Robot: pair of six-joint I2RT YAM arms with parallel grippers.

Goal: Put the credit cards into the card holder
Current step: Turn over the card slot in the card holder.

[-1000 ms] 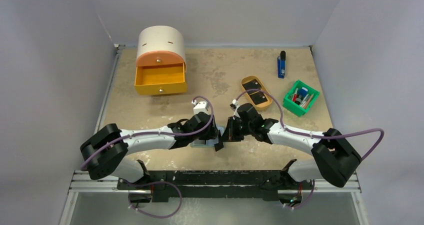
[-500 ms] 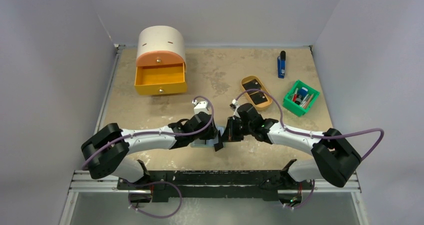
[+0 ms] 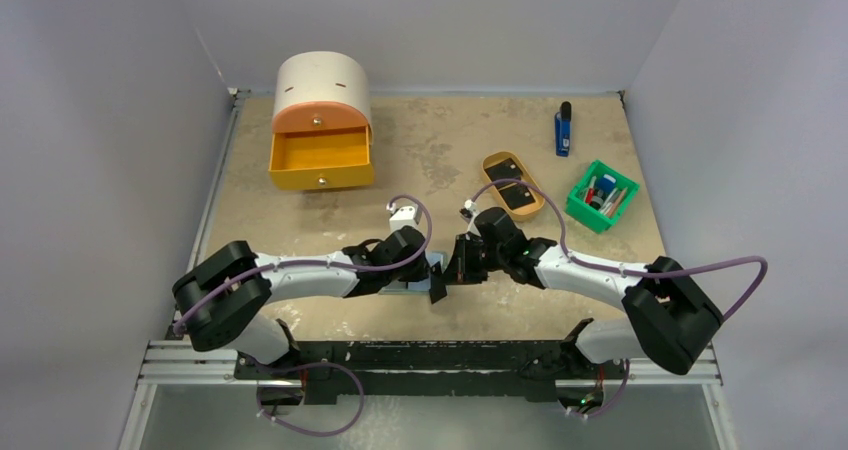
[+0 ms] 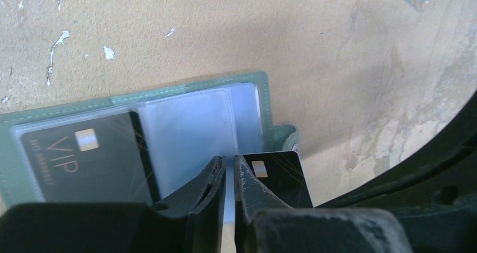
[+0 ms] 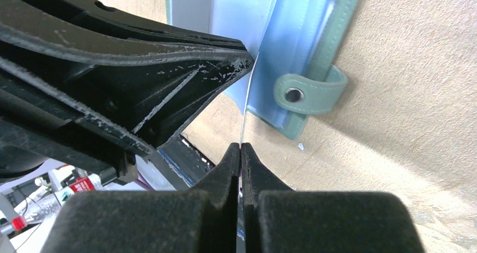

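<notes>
The grey-green card holder (image 4: 169, 91) lies open on the table, its snap tab (image 5: 315, 90) to one side. A black VIP credit card (image 4: 84, 163) sits in one clear pocket. My right gripper (image 5: 241, 146) is shut on a second black credit card (image 4: 278, 171), seen edge-on (image 5: 243, 130), against the clear sleeves (image 4: 185, 129). My left gripper (image 4: 229, 158) has its jaws drawn to a thin slit, tips on a sleeve beside that card. I cannot tell whether it pinches the sleeve. From above, both grippers (image 3: 428, 268) (image 3: 447, 270) meet over the holder (image 3: 412, 286). Two more black cards (image 3: 520, 198) lie in the tan tray.
The tan oval tray (image 3: 490, 160) is at mid right, with a green bin (image 3: 578, 206) of small items beside it. A blue-and-black stick (image 3: 563, 128) lies at the far right. An orange box with an open drawer (image 3: 320, 160) stands at the back left.
The left gripper's jaws have closed from well apart to a thin slit, and the left arm has shifted slightly. The right arm and its card have stayed put.
</notes>
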